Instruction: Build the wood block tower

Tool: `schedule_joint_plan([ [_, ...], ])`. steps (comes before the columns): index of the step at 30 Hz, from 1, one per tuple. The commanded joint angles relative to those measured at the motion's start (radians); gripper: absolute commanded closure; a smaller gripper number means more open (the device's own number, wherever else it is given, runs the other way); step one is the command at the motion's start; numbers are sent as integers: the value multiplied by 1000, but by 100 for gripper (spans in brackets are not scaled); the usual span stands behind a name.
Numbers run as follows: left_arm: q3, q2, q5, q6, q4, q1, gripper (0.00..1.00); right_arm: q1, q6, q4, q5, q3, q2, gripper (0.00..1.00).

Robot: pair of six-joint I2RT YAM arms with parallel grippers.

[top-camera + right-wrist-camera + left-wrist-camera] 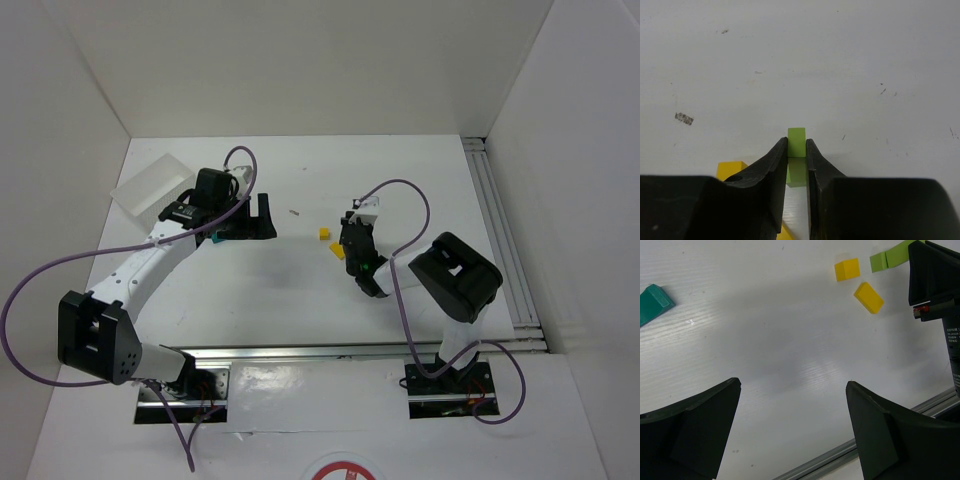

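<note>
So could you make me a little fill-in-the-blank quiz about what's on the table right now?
1. The right tool is shut on a ___ block.
2. The left tool stands ___ and holds nothing.
3. ___ yellow blocks lie on the table.
4. The teal piece lies close to the ___ tool.
Missing words: green, open, Two, left.

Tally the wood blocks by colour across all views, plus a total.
yellow blocks: 2
green blocks: 2, one pinched in the right claw
teal block: 1
Total: 5
</note>
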Motion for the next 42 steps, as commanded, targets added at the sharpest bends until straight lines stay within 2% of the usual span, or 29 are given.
schedule_joint_plan([
  [1, -2, 3, -4, 23, 22, 4, 0, 10, 11, 50, 35, 23, 20, 74],
  [8, -2, 3, -4, 23, 22, 4, 0, 19, 11, 41, 44, 23, 20, 68],
  [13, -11, 3, 5, 23, 31, 4, 0, 19, 11, 32, 44, 23, 20, 60],
  [21, -11, 3, 5, 23, 31, 4, 0, 19, 11, 12, 54, 41, 20, 57],
  [23, -11, 3, 5, 23, 31, 4, 0, 19, 11, 12, 63, 41, 20, 61],
  [24, -11, 3, 5, 23, 31, 4, 0, 19, 11, 12, 63, 41, 20, 68],
  [32, -20, 3, 5, 23, 31, 4, 0, 19, 11, 12, 63, 41, 20, 83],
  [37, -20, 3, 5, 23, 31, 4, 0, 19, 11, 12, 63, 41, 11, 88],
  [42, -20, 3, 5, 23, 40, 4, 0, 28, -11, 12, 63, 32, 1, 89],
])
